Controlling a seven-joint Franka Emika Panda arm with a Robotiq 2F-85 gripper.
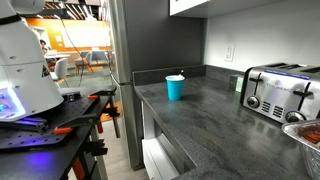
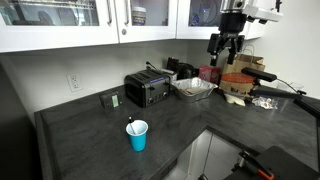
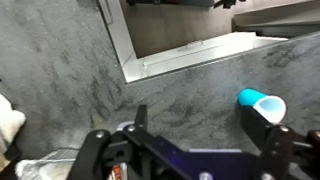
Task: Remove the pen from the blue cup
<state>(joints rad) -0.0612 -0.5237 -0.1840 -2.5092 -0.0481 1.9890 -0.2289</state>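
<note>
The blue cup [image 1: 175, 90] stands upright on the dark countertop, near the front corner in an exterior view [image 2: 137, 137]. The white pen [image 1: 180, 76] stands tilted inside it, its tip sticking out above the rim [image 2: 131, 126]. My gripper [image 2: 228, 48] hangs high above the counter, to one side of the cup. In the wrist view the gripper [image 3: 200, 118] is open and empty, with the cup [image 3: 262, 102] just beyond one finger. I cannot make out the pen there.
A chrome toaster [image 2: 147, 90] stands against the wall [image 1: 282, 92]. A foil tray, a paper bag and a box sit below the gripper. Upper cabinets [image 2: 90, 20] hang overhead. The counter's edge [image 3: 180, 55] crosses the wrist view.
</note>
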